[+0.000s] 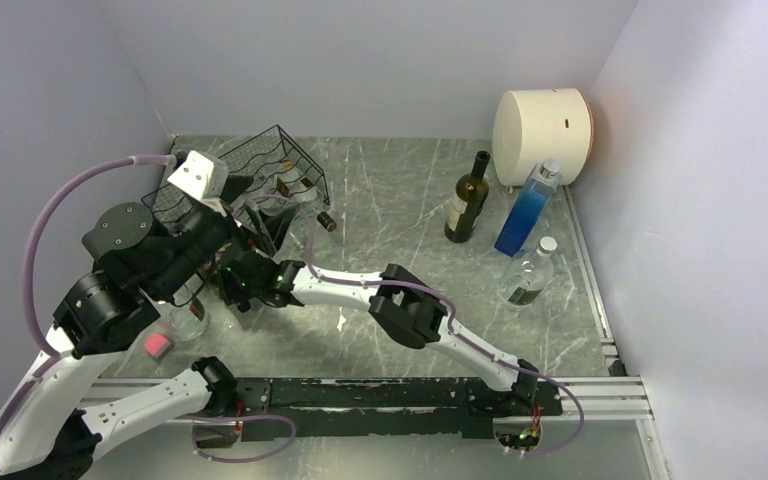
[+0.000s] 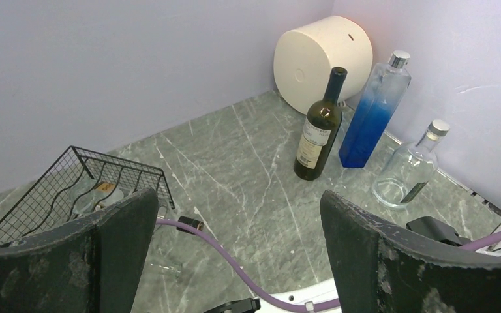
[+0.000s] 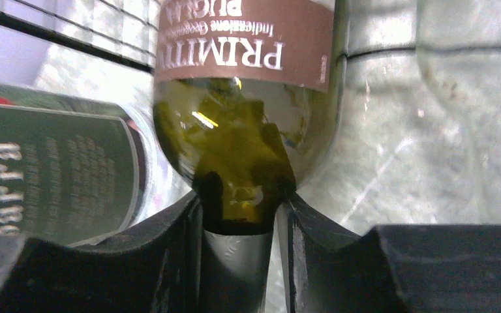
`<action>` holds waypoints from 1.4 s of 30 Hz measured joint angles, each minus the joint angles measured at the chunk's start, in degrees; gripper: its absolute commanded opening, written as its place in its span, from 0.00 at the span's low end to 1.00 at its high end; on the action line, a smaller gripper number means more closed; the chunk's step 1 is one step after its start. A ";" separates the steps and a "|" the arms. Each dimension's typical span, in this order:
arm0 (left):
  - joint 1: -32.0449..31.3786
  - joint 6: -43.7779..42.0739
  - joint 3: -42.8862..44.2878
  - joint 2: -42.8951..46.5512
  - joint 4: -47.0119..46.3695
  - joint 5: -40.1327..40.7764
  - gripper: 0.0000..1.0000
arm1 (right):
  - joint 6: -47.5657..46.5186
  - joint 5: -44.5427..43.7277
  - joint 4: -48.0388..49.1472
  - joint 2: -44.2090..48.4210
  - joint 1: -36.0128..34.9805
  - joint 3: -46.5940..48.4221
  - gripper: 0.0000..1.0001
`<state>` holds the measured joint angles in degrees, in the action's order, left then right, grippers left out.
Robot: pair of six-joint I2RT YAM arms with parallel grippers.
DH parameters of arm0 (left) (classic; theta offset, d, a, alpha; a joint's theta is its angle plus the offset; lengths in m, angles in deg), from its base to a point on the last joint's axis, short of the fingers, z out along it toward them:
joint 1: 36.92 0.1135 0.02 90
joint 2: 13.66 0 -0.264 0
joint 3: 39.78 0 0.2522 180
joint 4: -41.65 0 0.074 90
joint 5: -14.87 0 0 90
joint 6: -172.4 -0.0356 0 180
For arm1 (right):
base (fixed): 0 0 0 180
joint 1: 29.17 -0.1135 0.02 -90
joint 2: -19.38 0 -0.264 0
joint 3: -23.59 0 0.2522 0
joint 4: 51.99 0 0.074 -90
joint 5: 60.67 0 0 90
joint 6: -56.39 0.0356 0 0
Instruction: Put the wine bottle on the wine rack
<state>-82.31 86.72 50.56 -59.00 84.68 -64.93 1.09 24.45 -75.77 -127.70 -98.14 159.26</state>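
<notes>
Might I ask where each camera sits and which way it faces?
Top external: above and behind, looking down; left arm, right arm show.
Left wrist: faces the far right corner past the wine rack; open left gripper shows.
Right wrist: close on the wine bottle neck in the right gripper.
Shared: top, left wrist see the rack.

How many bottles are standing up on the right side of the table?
3. A dark green wine bottle, a blue bottle just right of it, and a clear bottle nearer the arms by the wall. More lie at the wine rack, partly hidden.
</notes>
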 measured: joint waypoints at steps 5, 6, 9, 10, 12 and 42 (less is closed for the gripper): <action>0.00 0.55 0.00 0.02 0.00 -1.07 0.98 | 0.94 -0.85 5.44 0.00 -0.11 0.02 0.55; 0.00 0.68 0.00 0.02 0.00 -1.29 0.98 | 1.03 -0.96 5.88 -0.04 -0.11 0.02 0.55; 0.00 1.09 0.00 0.07 0.00 -1.62 0.98 | 1.14 -0.98 6.38 -0.09 -0.04 0.02 0.56; 0.00 1.18 0.00 0.11 0.00 -1.68 0.97 | 1.20 -1.01 6.47 -0.09 -0.02 0.02 0.56; 0.02 1.42 0.00 0.20 0.00 -1.77 0.97 | 1.29 -1.09 6.75 -0.11 -0.02 0.02 0.56; 0.00 2.58 0.48 0.50 0.63 -1.60 0.98 | 1.88 -3.61 20.52 8.76 0.76 -16.11 0.73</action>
<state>-82.31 89.30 51.04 -58.50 85.32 -66.53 2.97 20.84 -55.25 -118.94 -97.38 143.15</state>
